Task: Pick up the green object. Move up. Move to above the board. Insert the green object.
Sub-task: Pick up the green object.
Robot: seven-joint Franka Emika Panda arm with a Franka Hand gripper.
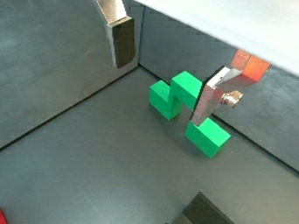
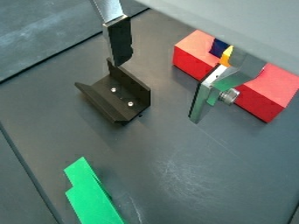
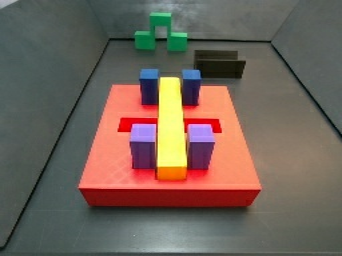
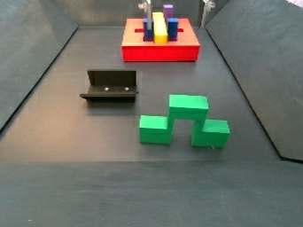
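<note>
The green object (image 1: 177, 98), a bright green blocky arch, lies on the dark floor near a wall corner; it also shows in both side views (image 3: 160, 36) (image 4: 180, 121) and in a wrist view (image 2: 89, 192). The board (image 3: 107, 150) is a flat red square carrying blue and purple blocks and a long yellow bar (image 3: 170, 125); its red face also shows at the far end of the floor (image 4: 160, 53) and in a wrist view (image 2: 197, 52). My gripper (image 1: 163, 74) (image 2: 162, 68) hangs open well above the floor, with nothing between its fingers (image 1: 121, 42).
The fixture (image 2: 114, 96) (image 4: 110, 86) stands on the floor between the board and the green object, also seen in a side view (image 3: 218, 65). Grey walls close in the floor on all sides.
</note>
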